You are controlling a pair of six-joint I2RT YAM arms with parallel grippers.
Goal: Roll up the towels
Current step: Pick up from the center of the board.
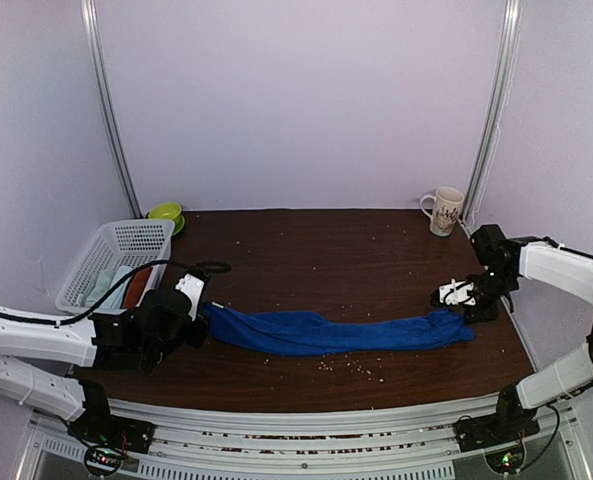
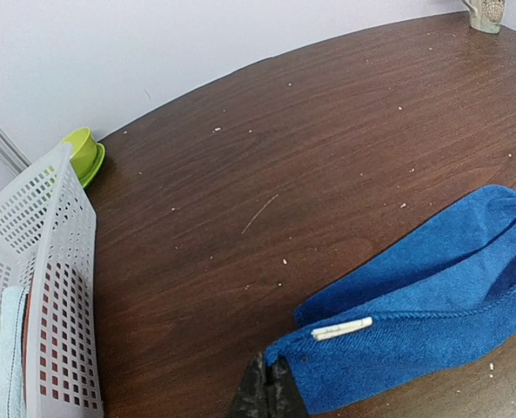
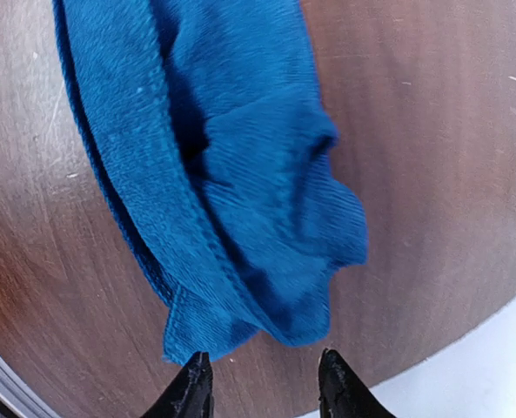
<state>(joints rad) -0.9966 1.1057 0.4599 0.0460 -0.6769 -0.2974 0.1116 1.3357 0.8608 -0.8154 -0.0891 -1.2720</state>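
Left fingers [image 2: 256,396], near left: pressed shut on the left corner of the blue towel [image 1: 326,333], pinching the hem. A small white label [image 2: 341,328] sits on the hem just beside the pinch.

The blue towel is not rolled. It lies as a long, bunched, narrow band across the near half of the worktop [image 1: 326,250], running left to right from the left fingers to just beside the right fingers.

Right fingers [image 3: 190,387], near right: spread apart with nothing between them. The towel's crumpled right end lies just ahead of the tips; whether it touches them I cannot tell. That end is folded over itself, and its hem edge runs along one side.

Pale crumbs [image 1: 351,365] are scattered on the worktop in front of the towel's middle, with more specks further back.

Left side, further back: a white perforated plastic basket [image 1: 136,237] sits on the worktop. The mint-green towel [image 1: 108,283] is inside it, folded or bunched against the wall. A reddish item [image 1: 138,285] lies next to it in the basket; I cannot tell what it is.

Far left, behind the basket: a lime-green bowl [image 1: 165,212] near the back wall.

Far right corner: a white patterned mug [image 1: 444,211], upright, with its handle to the left, well apart from the blue towel.
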